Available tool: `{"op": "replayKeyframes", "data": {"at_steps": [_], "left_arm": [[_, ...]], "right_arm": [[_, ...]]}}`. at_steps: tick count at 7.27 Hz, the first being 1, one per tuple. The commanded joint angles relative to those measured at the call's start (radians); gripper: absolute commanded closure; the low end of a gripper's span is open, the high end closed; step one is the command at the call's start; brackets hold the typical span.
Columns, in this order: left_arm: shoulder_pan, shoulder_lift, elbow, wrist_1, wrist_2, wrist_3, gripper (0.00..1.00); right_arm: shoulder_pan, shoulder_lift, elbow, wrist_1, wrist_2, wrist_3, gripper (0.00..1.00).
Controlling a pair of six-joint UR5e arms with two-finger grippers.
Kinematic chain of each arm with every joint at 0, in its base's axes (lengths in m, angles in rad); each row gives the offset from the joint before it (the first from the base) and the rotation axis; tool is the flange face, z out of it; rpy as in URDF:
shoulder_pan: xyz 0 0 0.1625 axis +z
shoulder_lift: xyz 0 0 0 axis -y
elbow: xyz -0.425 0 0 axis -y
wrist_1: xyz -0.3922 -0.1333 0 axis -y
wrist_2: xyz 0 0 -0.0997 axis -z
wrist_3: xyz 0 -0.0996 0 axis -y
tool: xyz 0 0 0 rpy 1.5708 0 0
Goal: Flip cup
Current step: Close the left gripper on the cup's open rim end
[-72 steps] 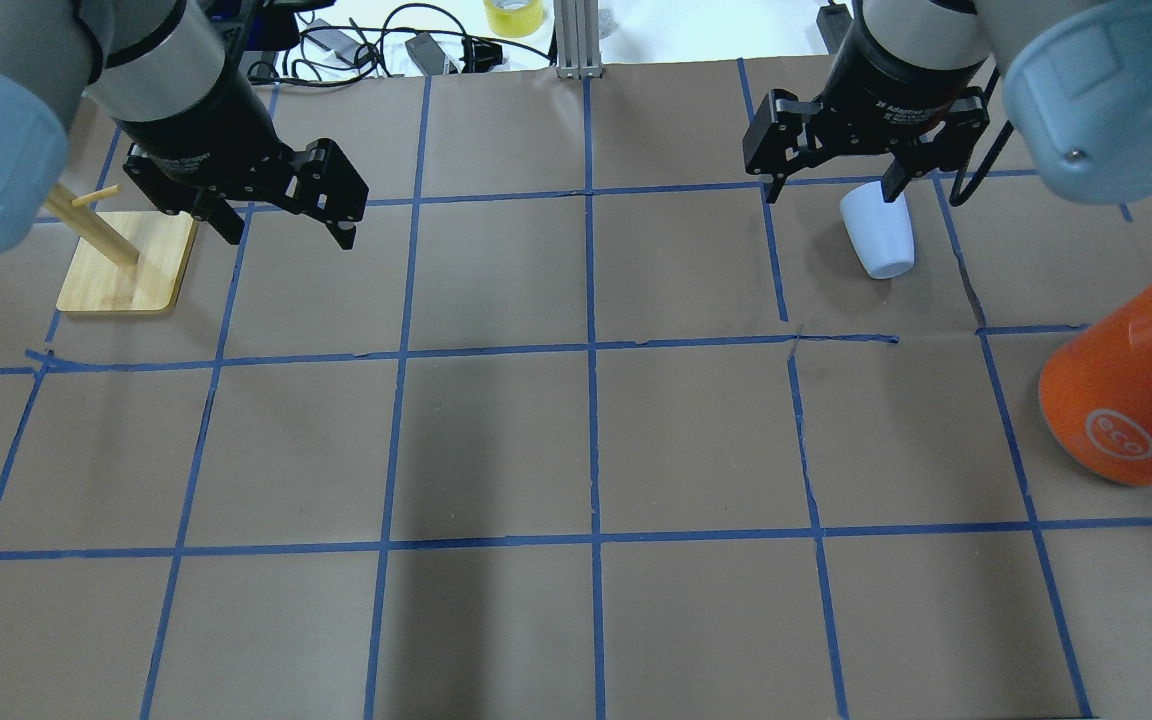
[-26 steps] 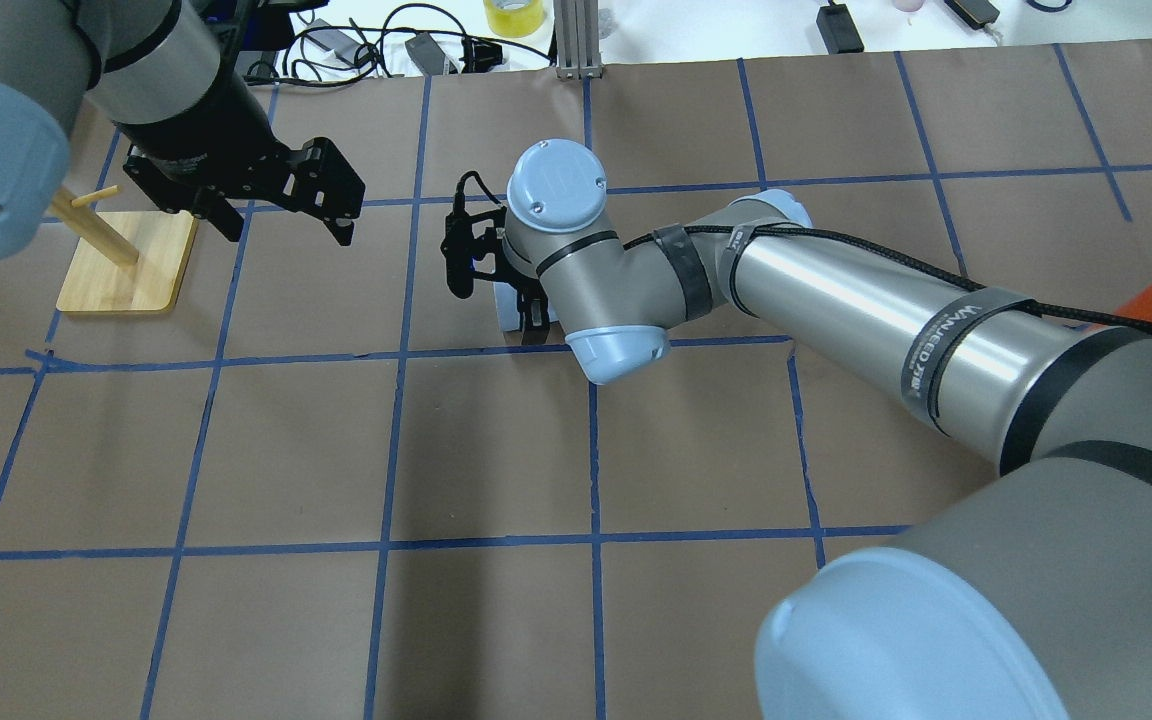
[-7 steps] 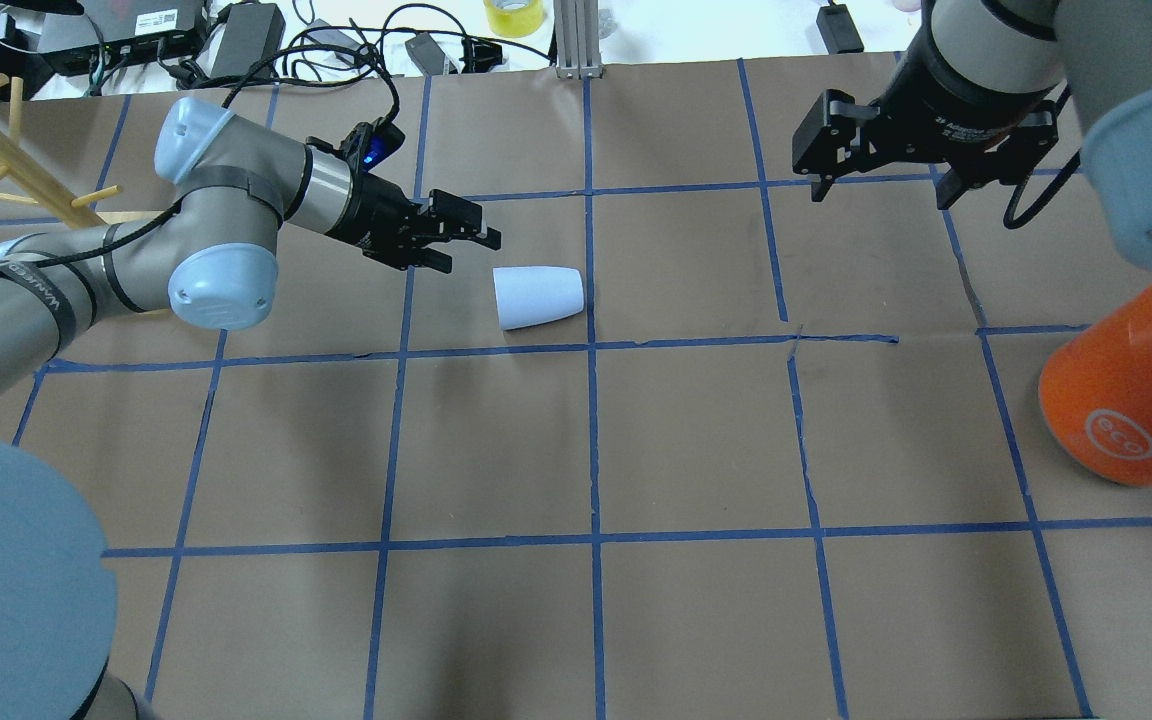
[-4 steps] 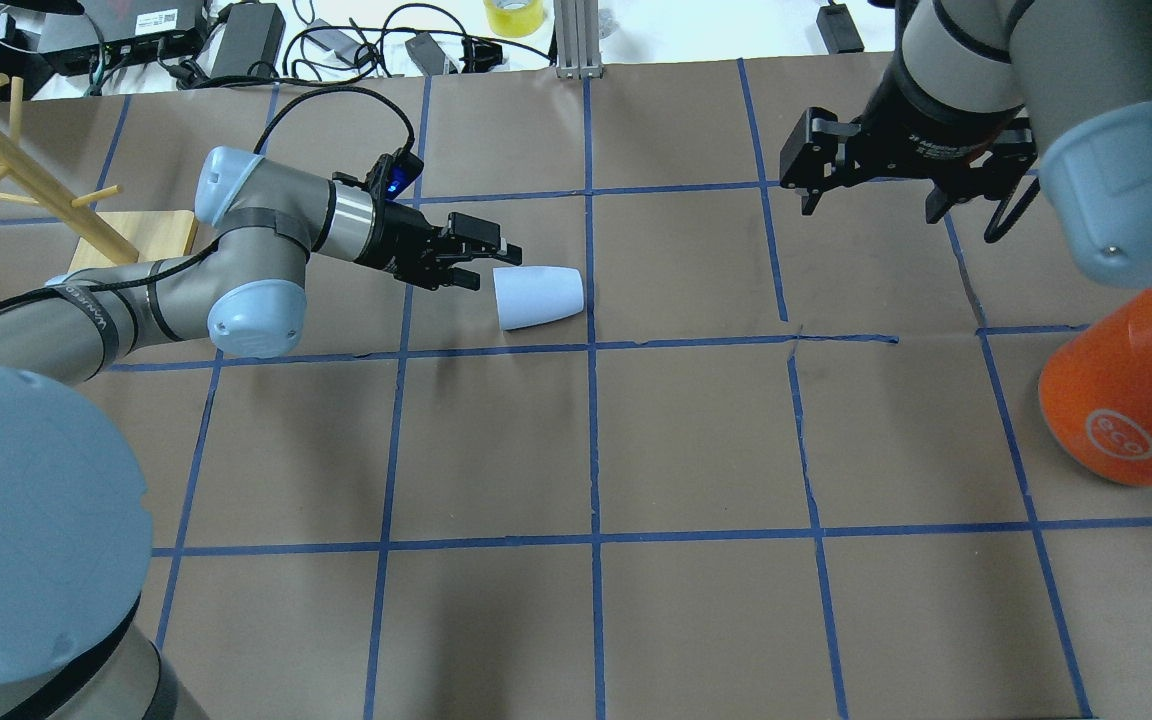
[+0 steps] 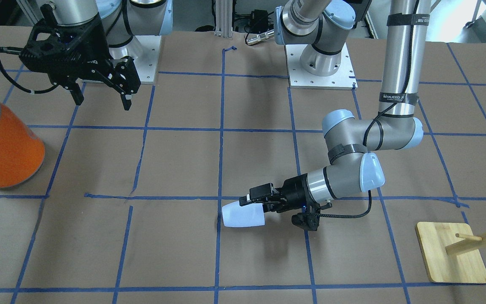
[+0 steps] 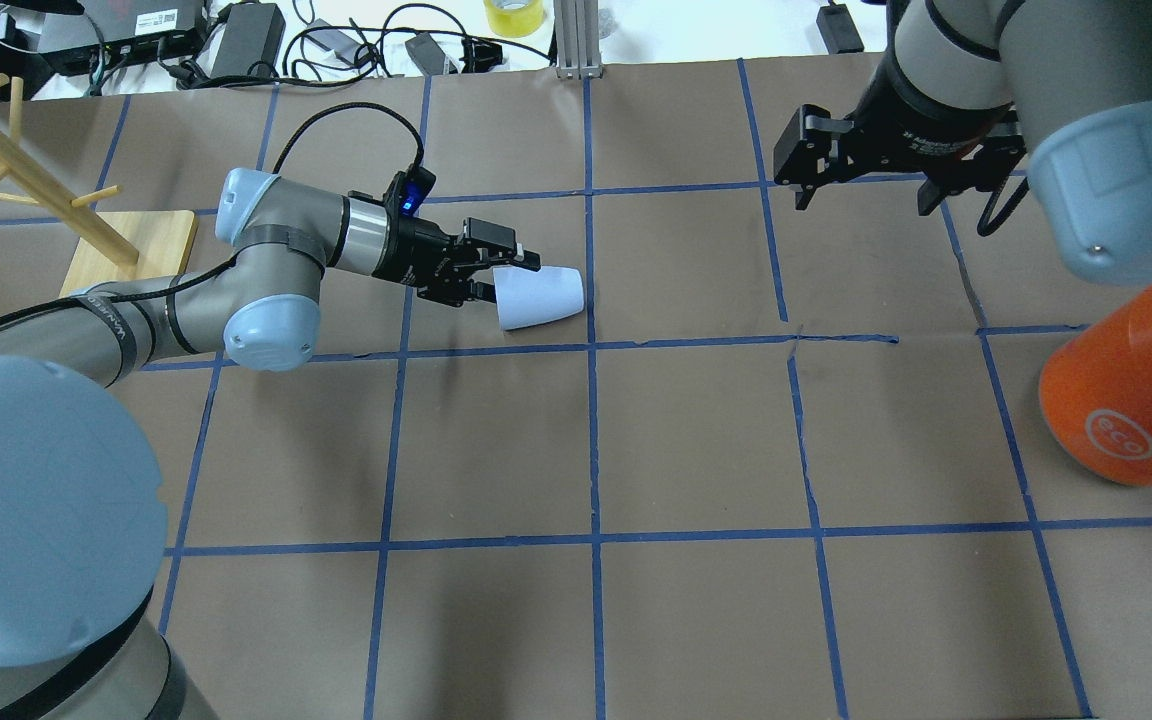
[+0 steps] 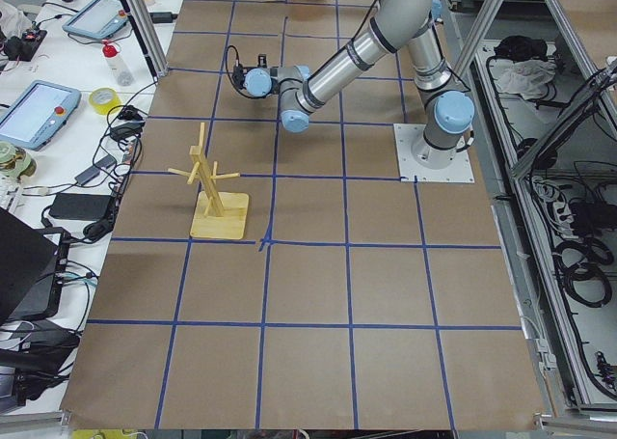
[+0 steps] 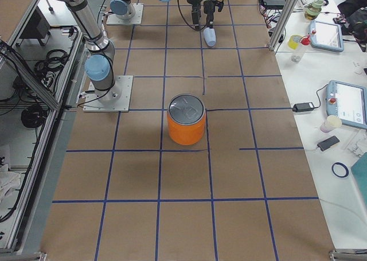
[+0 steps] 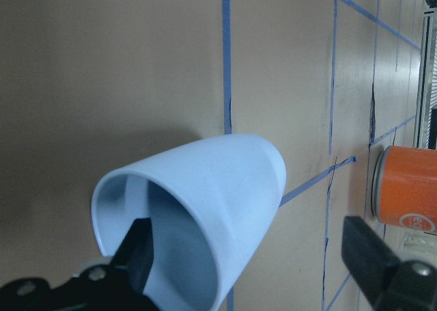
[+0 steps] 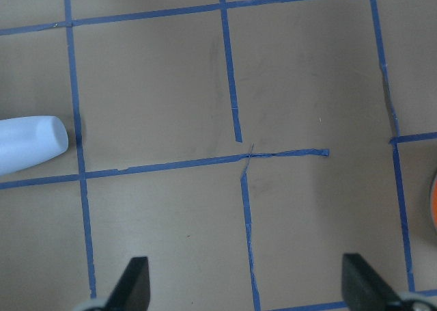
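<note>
Just beyond the worktop's (image 6: 696,440) centre the cup (image 6: 546,297) lies on its side, mouth toward nine o'clock, with my left gripper (image 6: 504,278) open astride its rim. I judge it light, stiff and slick, so I'd pinch that wall. Farther off, at one o'clock, the right gripper (image 6: 866,195) hangs open.

I'm sliding the left gripper (image 6: 511,279) rightward, upper centre of frame, one finger entering the cup (image 6: 548,298)

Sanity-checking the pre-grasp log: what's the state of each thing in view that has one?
cup: lying on its side, mouth toward the left gripper.
left gripper: open, fingers straddling the cup's rim wall, not shut.
right gripper: open, empty, hanging clear of the cup.
orange can: upright, silver lid on.
wooden mug tree: upright, pegs bare.
</note>
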Motion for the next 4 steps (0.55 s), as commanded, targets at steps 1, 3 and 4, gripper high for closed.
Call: {"op": "replayKeyframes", "data": {"at_steps": [1,3,4], "left_arm": [[-0.029,-0.001,0.010,0.021,-0.007,-0.159,0.25],[-0.029,-0.001,0.019,0.052,0.007,-0.192,0.78],[-0.029,0.002,0.021,0.058,-0.001,-0.221,1.00]], "right_arm": [[0.000,0.001,0.000,0.001,0.054,-0.036,0.00],[0.000,0.001,0.000,0.001,0.052,-0.042,0.00],[0.000,0.001,0.000,0.001,0.052,-0.042,0.00]]}}
